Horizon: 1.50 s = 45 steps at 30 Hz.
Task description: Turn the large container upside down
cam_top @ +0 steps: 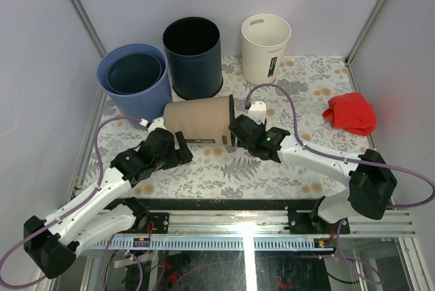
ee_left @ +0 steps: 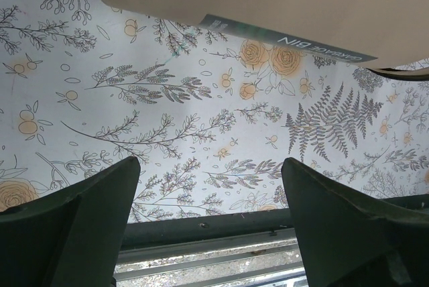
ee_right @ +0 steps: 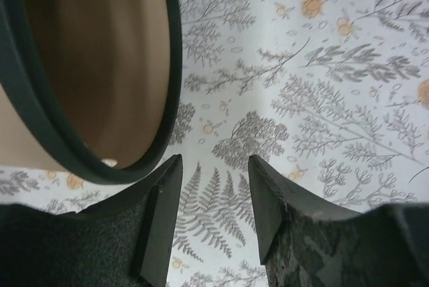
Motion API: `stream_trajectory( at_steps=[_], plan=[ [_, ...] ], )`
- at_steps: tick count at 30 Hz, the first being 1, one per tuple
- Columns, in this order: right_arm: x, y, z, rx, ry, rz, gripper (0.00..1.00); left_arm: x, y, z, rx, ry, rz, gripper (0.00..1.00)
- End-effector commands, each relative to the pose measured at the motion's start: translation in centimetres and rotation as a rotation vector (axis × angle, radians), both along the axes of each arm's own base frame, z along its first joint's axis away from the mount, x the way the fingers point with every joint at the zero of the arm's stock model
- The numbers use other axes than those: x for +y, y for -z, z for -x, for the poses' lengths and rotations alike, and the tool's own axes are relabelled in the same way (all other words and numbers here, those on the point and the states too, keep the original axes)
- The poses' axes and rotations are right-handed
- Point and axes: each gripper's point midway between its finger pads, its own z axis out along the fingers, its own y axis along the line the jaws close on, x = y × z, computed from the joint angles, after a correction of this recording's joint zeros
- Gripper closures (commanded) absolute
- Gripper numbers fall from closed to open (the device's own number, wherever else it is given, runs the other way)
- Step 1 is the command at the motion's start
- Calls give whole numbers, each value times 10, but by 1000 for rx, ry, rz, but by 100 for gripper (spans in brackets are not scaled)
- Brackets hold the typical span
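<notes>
As tan bin's (cam_top: 198, 120) sideways, navy tub (cam_top: 194, 66) nr

Floral-print table (cam_top: 224, 175), pale grey walls (cam_top: 326, 5)

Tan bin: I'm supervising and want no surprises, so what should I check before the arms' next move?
1. Orientation: the tan bin lies on its side, opening toward the right arm, not yet upside down: not ok.
2. Free hand: the left gripper is open, with nothing between its fingers: ok.
3. Hold: the right gripper is open beside the dark rim, not closed on it: not ok.
4. Gap between the tan bin and the dark bin behind it: cannot tell.
5. Clutter: the red cloth lies apart from the tan bin: ok.
</notes>
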Motion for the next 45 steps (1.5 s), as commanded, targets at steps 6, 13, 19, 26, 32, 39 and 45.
stream_trajectory(
  at_steps=[6, 13, 19, 26, 32, 39, 45],
  plan=[
    [-1, -38, -42, -140, 31, -9, 49, -8, -17, -10, -57, 5, 26, 14],
    [7, -85, -45, -213, 69, -164, 51, -17, -10, -22, -66, -2, 18, 14],
    [24, -116, -56, -292, 91, -255, 56, -23, -5, -36, -76, 2, -10, 14],
    [55, -133, -74, -361, 110, -257, 54, -27, 2, -43, -73, 23, -42, 13],
    [62, -116, -82, -412, 177, -147, 54, -26, 4, -41, -86, 54, -53, 12],
    [51, -97, -74, -425, 231, -72, 54, -27, 6, -37, -84, 78, -50, 11],
    [47, -83, -64, -417, 238, -32, 54, -33, 7, -40, -75, 97, -47, 11]
  ],
)
